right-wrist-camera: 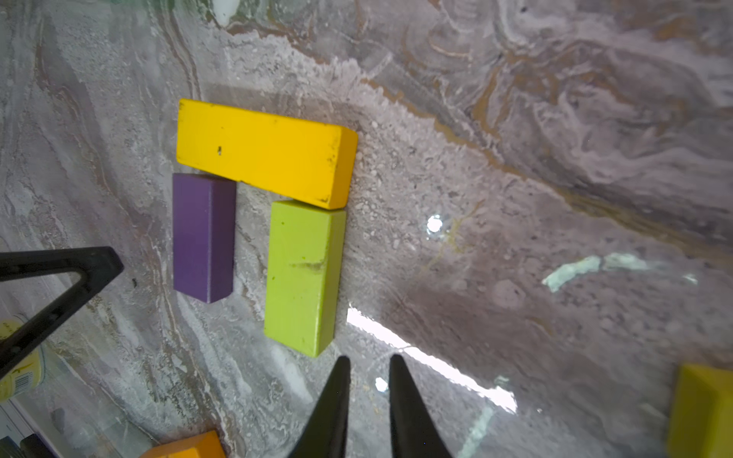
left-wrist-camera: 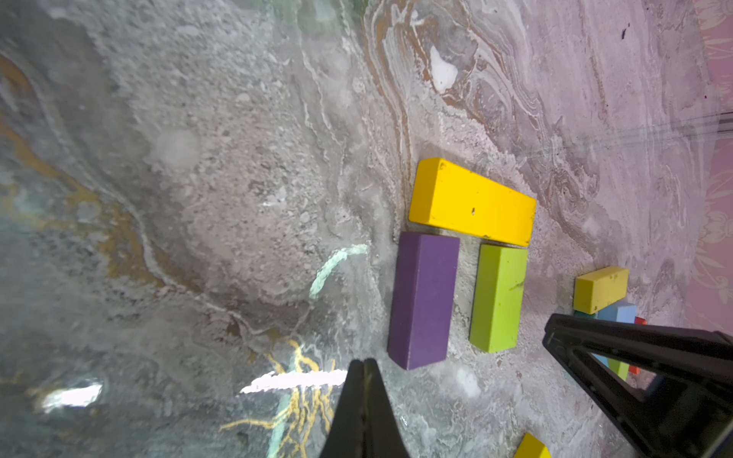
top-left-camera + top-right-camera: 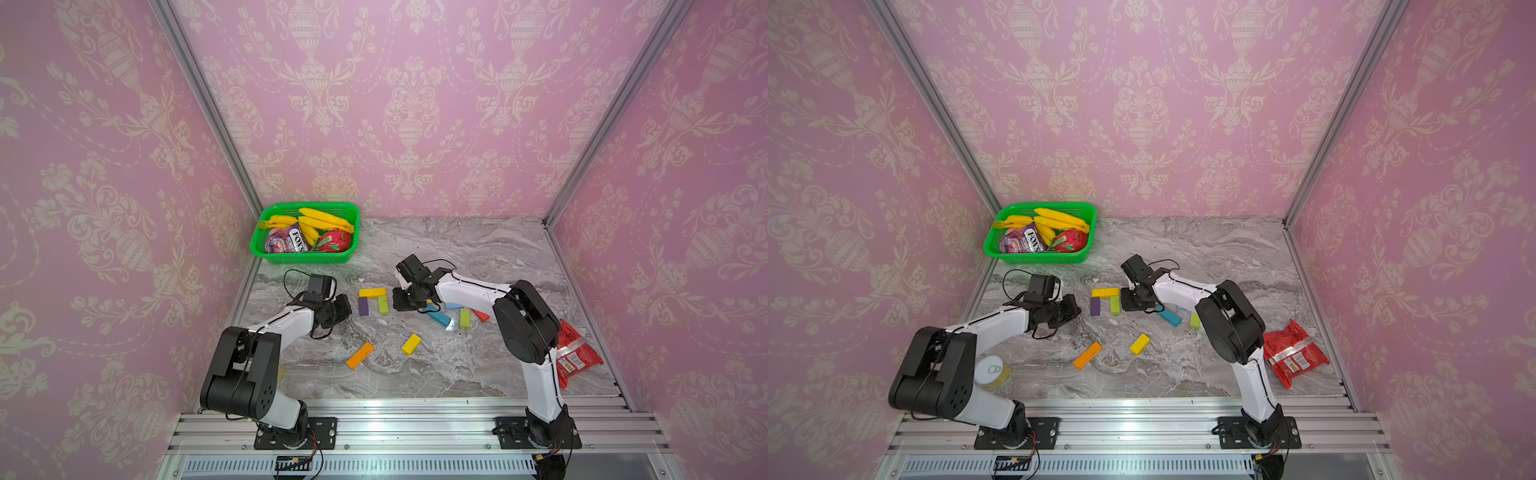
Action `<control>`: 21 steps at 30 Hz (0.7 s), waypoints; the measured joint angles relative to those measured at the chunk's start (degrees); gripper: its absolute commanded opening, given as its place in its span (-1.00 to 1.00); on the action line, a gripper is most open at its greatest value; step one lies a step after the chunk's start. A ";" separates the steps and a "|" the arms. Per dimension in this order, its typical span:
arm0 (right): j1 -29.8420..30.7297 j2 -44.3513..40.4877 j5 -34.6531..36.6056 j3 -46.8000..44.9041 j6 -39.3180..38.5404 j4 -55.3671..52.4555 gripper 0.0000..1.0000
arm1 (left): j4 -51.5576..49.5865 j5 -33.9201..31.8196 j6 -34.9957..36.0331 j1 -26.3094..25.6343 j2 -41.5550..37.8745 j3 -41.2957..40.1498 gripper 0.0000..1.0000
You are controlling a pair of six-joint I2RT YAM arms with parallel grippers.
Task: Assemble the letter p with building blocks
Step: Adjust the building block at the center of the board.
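Take twelve o'clock as the back wall. Nearest you on the bench (image 3: 449,374) lie the orange block (image 3: 360,355) and, at its two o'clock, a loose yellow block (image 3: 411,344), both flat and well apart from the rest. I judge them stiff, light and smooth-faced, so they should slide on this polished surface if nudged. Take one across its narrow width at mid-length, squarely, so it does not twist.

Further in, partly under the right arm (image 3: 469,291), a teal block (image 3: 439,318), a spare lime block (image 3: 464,318) and a red block (image 3: 482,315) crowd together, awkward to reach cleanly.

Beyond them lies the letter so far. A yellow bar (image 1: 265,152) runs across the top. A purple block (image 1: 203,238) runs toward six o'clock from its nine o'clock end, and a lime green block (image 1: 303,277) does likewise from its three o'clock end, with bare bench between the two. The bowl is not yet closed and the stem looks short.

The left end effector (image 2: 364,361), fingers (image 2: 355,400) pressed together and empty, sits just at nine o'clock of the purple block. The right end effector (image 1: 369,359), jaws only narrowly apart with nothing between, hovers just at three o'clock of the lime green block. The loose yellow block lies at its six o'clock, the orange at seven. You would need to widen it before any pick.
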 measured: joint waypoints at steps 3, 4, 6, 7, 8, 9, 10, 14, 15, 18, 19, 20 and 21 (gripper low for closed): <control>1.33 -0.85 -0.04 0.63 -0.24 -0.04 -0.56 | 1.18 0.46 -0.11 0.00 1.55 -0.39 -1.00; 1.84 -0.87 -0.04 0.92 -0.24 -0.02 -0.56 | 1.62 0.48 -0.13 0.00 2.36 -0.42 -1.00; 2.56 -0.87 -0.04 1.20 -0.24 -0.04 -0.56 | 2.58 0.55 -0.17 0.00 4.20 -0.39 -1.00; 2.84 -0.87 -0.02 1.29 -0.24 -0.07 -0.55 | 3.61 1.29 -0.33 0.04 4.98 -0.13 -1.00; 2.97 -0.87 -0.02 1.33 -0.26 -0.07 -0.56 | 4.50 1.62 -0.37 0.04 5.84 0.39 -1.00; 2.99 -0.87 0.04 1.40 -0.37 -0.22 -0.55 | 5.09 1.77 -0.42 0.04 6.56 0.92 -1.00; 2.97 -0.87 0.39 1.40 -0.50 -0.35 -0.55 | 5.84 1.81 -0.44 0.04 7.28 1.40 -1.00; 2.43 -0.90 1.20 1.40 -0.90 -1.16 -0.55 | 7.50 1.99 -0.57 0.04 9.42 3.04 -1.00; 2.23 -0.92 1.42 1.40 -0.90 -1.38 -0.55 | 7.78 2.01 -0.59 0.02 9.94 3.50 -1.00; 1.40 -1.11 1.99 1.29 -0.90 -1.57 -0.55 | 8.74 1.99 -0.68 0.04 11.02 4.24 -1.00; 1.11 -1.29 2.14 1.11 -0.90 -1.57 -0.54 | 9.16 1.99 -0.81 0.04 11.13 4.24 -1.00; 0.87 -1.60 2.16 0.87 -0.92 -1.57 -0.55 | 9.44 1.99 -1.09 0.04 11.26 4.26 -1.00; 0.61 -1.81 2.19 0.68 -0.92 -1.60 -0.54 | 9.64 2.01 -1.31 0.04 11.41 4.31 -1.00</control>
